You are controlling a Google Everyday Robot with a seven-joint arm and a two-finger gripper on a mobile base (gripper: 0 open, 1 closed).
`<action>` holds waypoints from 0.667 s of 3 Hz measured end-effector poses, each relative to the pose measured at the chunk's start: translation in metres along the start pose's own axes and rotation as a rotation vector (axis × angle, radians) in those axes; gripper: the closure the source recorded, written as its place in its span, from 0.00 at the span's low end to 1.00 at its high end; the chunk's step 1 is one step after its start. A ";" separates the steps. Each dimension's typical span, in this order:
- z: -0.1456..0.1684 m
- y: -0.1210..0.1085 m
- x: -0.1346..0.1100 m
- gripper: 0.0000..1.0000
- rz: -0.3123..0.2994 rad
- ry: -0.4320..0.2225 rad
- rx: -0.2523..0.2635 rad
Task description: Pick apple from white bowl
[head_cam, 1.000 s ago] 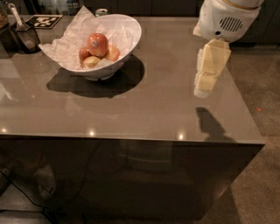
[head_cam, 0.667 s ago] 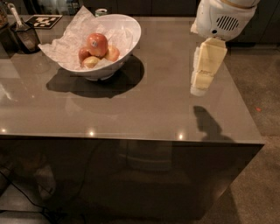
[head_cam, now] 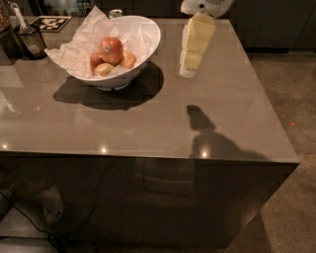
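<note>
The apple [head_cam: 111, 49] is the largest red-orange fruit, with a small pale sticker, lying on top of smaller fruit in the white bowl [head_cam: 147, 40]. The bowl is glossy, slant-rimmed and lined with crumpled white paper, and stands at the back left of the table. My gripper [head_cam: 189, 69] hangs pale and cream-coloured from the top of the view, above the table, to the right of the bowl and apart from it. It holds nothing that I can see.
Smaller red apples [head_cam: 96, 61] and a yellowish fruit [head_cam: 103, 69] lie beside the apple. A dark holder with utensils [head_cam: 28, 39] and a black-and-white marker card [head_cam: 51, 22] stand at the back left. A can [head_cam: 115, 13] is behind the bowl. The table's right edge [head_cam: 269, 108] drops to a bare floor.
The gripper has moved left, closer to the bowl, over the table. The bowl and fruit stay as they were.
</note>
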State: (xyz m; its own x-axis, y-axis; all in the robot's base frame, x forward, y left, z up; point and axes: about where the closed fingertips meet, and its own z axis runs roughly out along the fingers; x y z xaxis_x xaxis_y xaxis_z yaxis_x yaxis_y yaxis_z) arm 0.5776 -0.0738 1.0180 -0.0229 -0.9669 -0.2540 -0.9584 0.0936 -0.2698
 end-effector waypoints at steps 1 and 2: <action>0.007 -0.037 -0.044 0.00 -0.069 -0.038 0.020; 0.001 -0.049 -0.057 0.00 -0.073 -0.074 0.067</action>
State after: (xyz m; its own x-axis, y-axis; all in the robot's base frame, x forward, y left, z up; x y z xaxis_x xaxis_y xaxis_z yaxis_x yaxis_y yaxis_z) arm 0.6260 -0.0231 1.0448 0.0694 -0.9516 -0.2993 -0.9356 0.0420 -0.3505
